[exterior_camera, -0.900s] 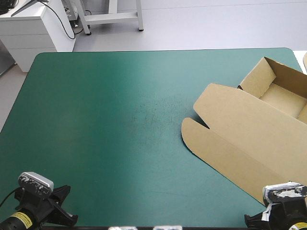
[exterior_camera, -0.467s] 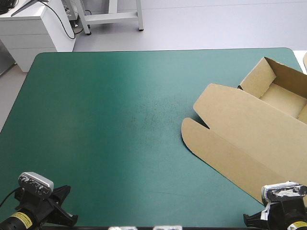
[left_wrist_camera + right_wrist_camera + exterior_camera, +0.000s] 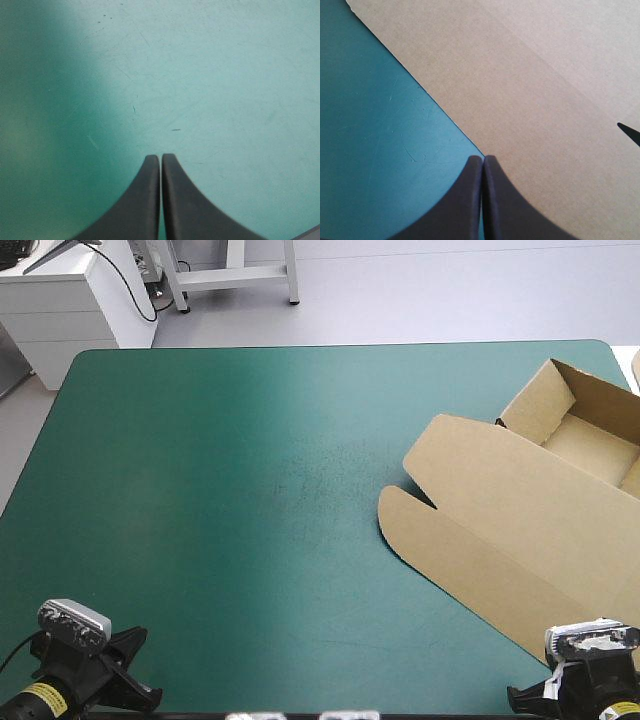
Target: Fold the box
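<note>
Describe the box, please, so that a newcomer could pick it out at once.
Look to the right side of the teal-green table. There lies the box, a cut sheet of brown board: a broad flat lid toward the middle, an open tray with raised walls near the far right corner. Its brown stands out against the teal-green around it.

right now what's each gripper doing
left gripper: shut, empty, over the teal-green cover
right gripper: shut, empty, at the box edge
</note>
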Motion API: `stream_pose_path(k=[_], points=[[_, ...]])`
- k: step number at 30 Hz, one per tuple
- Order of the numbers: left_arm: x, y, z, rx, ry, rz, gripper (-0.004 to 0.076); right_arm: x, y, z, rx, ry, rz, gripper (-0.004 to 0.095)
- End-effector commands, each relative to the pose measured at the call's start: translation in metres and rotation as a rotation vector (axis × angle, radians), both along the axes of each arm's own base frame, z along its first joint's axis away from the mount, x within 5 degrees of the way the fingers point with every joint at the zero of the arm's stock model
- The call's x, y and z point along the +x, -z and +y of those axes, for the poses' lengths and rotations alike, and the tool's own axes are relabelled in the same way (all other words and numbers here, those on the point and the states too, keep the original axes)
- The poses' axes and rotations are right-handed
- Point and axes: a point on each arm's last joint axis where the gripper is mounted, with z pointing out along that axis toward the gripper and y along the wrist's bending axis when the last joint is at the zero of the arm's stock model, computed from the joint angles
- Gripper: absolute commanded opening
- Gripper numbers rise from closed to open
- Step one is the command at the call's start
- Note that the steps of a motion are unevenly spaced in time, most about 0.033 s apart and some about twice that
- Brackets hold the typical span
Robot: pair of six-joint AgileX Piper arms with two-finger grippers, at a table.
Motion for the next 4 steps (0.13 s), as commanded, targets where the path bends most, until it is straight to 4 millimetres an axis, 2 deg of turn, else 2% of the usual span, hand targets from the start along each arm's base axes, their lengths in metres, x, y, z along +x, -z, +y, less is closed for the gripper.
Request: stream_pose_path(k=[1, 4], points=[[0.0030, -0.0115, -0.0019, -0.043, -0.003, -0.058, -0.0008, 0.0041, -0.0100, -0.0003, 0.000, 0.003, -0.067, -0.0021], [0.0030, -0.0115, -0.0019, -0.043, -0.003, -0.058, -0.0008, 0.0041, -0.0100, -0.0003, 0.000, 0.003, -0.067, -0.0021]])
